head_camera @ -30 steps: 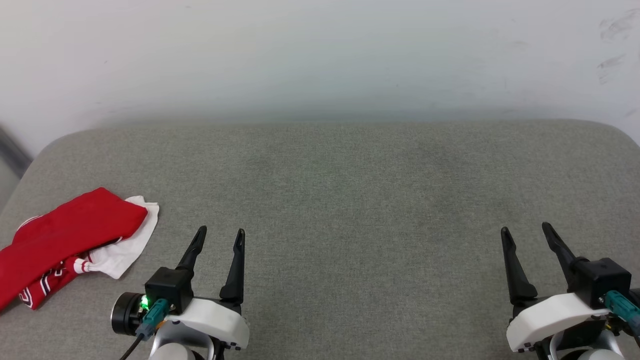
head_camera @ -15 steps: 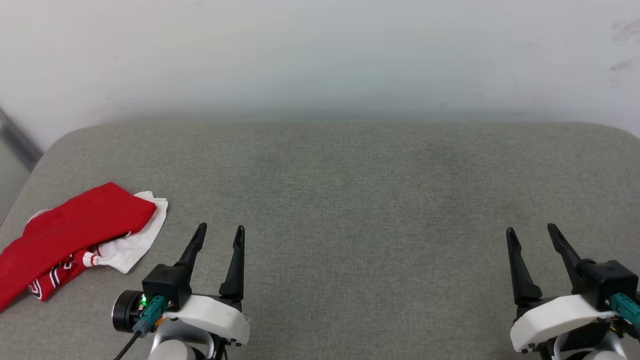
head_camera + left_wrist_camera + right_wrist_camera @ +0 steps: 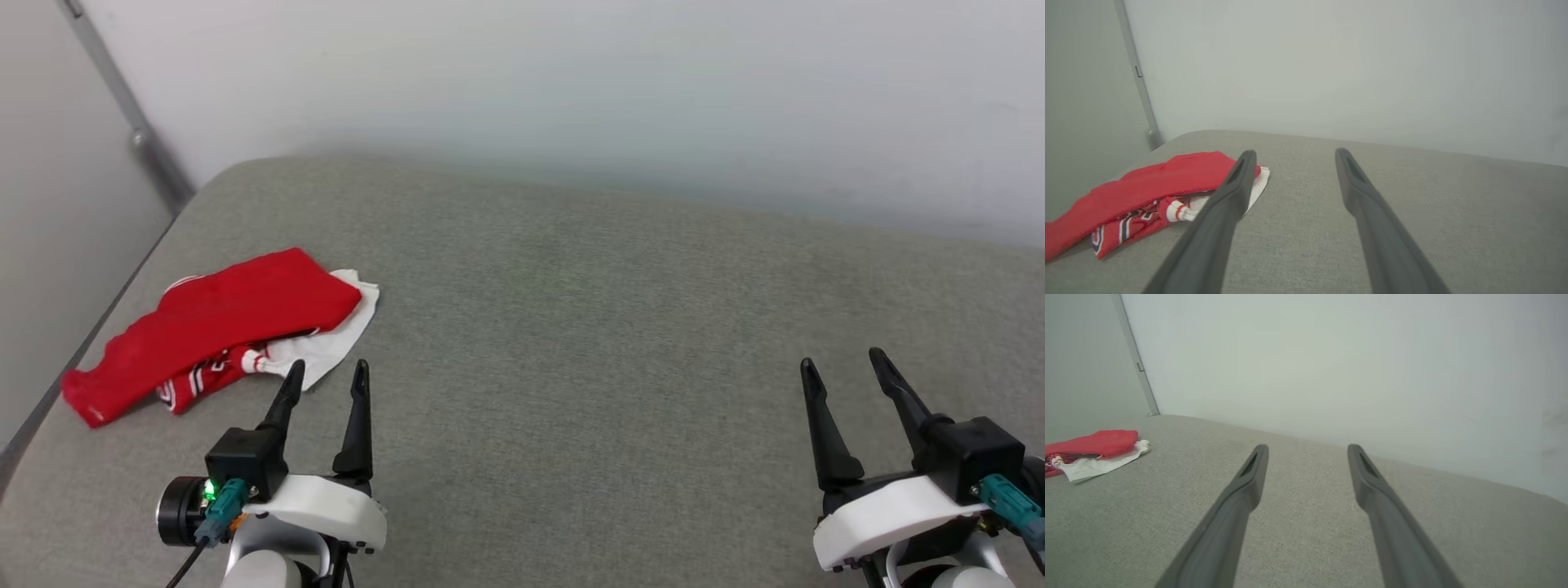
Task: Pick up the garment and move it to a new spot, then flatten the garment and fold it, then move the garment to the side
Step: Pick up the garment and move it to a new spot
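The garment (image 3: 220, 322) lies bunched on the grey cushioned surface (image 3: 588, 327) at the left: red fabric over a white sleeve with striped trim. In the left wrist view the garment (image 3: 1147, 188) sits just left of and beyond the tips; in the right wrist view the garment (image 3: 1094, 451) is far off at the left. My left gripper (image 3: 326, 371) is open and empty, its tips just short of the white sleeve's near edge. At the lower right, my right gripper (image 3: 843, 363) is open and empty above bare cushion.
A pale wall (image 3: 571, 90) rises behind the surface. A grey metal post (image 3: 122, 106) and a side panel stand at the left, close to the cushion's left edge (image 3: 82, 351). Bare grey cushion stretches between the two grippers.
The head camera has turned left, so the whole picture shifted right and the post came into view. The left gripper's tips now stand closer to the garment. Both grippers stay open.
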Available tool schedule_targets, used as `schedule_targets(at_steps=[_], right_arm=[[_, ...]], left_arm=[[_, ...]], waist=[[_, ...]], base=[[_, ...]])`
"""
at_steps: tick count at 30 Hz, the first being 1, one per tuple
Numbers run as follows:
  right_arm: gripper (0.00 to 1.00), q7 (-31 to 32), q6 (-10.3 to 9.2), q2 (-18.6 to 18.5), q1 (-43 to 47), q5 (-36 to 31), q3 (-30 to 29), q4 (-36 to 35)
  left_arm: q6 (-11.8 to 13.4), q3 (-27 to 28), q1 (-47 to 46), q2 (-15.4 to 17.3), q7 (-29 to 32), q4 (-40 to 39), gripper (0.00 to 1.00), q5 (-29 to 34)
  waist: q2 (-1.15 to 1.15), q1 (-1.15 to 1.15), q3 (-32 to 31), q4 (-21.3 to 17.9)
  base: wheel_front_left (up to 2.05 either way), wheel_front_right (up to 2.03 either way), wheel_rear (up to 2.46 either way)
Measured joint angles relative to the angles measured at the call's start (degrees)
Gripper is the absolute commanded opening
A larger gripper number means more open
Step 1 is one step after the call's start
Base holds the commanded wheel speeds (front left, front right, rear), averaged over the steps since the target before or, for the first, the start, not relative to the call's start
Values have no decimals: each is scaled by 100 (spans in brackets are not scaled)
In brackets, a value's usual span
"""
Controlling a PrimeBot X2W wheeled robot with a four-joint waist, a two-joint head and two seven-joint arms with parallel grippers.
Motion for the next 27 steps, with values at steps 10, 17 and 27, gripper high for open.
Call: schedule_targets(at_steps=[10,17,27], right_arm=[[100,56,0,2,-2,23,288,-142],[100,98,0,3,-4,12,409,-227],[100,141,0,3,-68,-44,431,-271]], left_arm=[[1,268,5,13,0,-52,100,9],[-4,409,77,10,0,-87,100,10],[-11,500,108,-3,0,-115,100,37]], waist=[[0,0,51,966],[0,0,78,1540],[0,0,188,1817]], base=[[0,0,0],[0,0,0],[0,0,0]])
